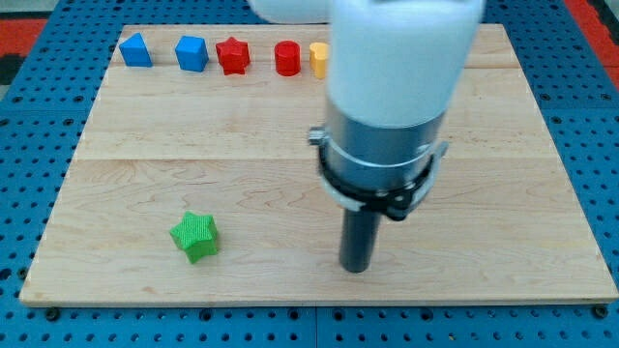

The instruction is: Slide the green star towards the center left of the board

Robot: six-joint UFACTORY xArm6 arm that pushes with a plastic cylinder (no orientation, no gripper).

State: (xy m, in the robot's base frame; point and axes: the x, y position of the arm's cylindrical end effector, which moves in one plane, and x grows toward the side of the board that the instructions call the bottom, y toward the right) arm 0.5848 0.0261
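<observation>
Pale wooden board (290,145) on a blue pegged surface (29,116). Green star (195,236) sits at about 8 o'clock from board centre, near the bottom edge, alone. My tip (356,269) rests on the board at 3 o'clock from the star, well apart. No jaws here, only the bare rod, touching no block. Along the top edge, 11 to 12 o'clock: blue block (135,49), second blue block (191,53), red star (233,56), red cylinder (287,58), yellow block (319,59) partly hidden by the arm.
</observation>
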